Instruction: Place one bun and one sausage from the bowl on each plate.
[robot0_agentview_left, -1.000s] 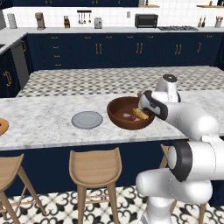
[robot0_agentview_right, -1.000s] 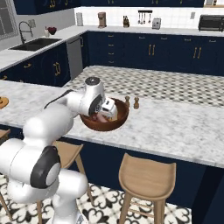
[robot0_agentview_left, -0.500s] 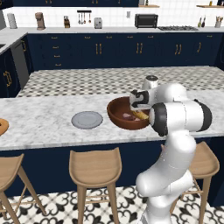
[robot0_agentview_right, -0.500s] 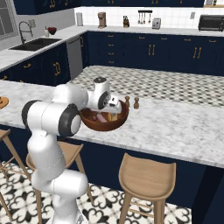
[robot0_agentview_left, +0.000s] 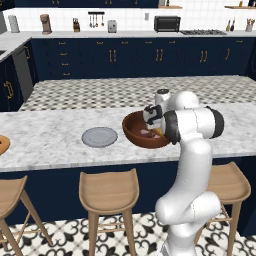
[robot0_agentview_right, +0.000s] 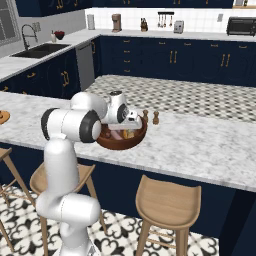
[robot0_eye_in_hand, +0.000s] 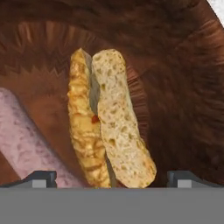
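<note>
Two plates sit on the white marble surface (robot0_agentview_left: 50, 135) in the left base view. The grey plate (robot0_agentview_left: 99, 137) lies at nine o'clock from the brown bowl (robot0_agentview_left: 134, 131), a little apart from it. The orange plate (robot0_agentview_left: 2, 145) peeks in at the far left edge. The white arm bends over the bowl, and its pincer (robot0_agentview_left: 153, 120) hangs over the inside of it.

In the right base view, the bowl (robot0_agentview_right: 131, 141) sits near the front edge of the surface (robot0_agentview_right: 200, 140). Two small brown shakers (robot0_agentview_right: 150, 117) stand at one o'clock from it. The pincer (robot0_agentview_right: 126, 125) dips into the bowl.

In the hand view, the pincer (robot0_eye_in_hand: 112, 178) is spread wide apart and grips nothing. A split bun (robot0_eye_in_hand: 105, 127) lies between its tips, on the floor of the bowl (robot0_eye_in_hand: 175, 78). A pink sausage (robot0_eye_in_hand: 26, 140) lies at eight o'clock from the bun.
</note>
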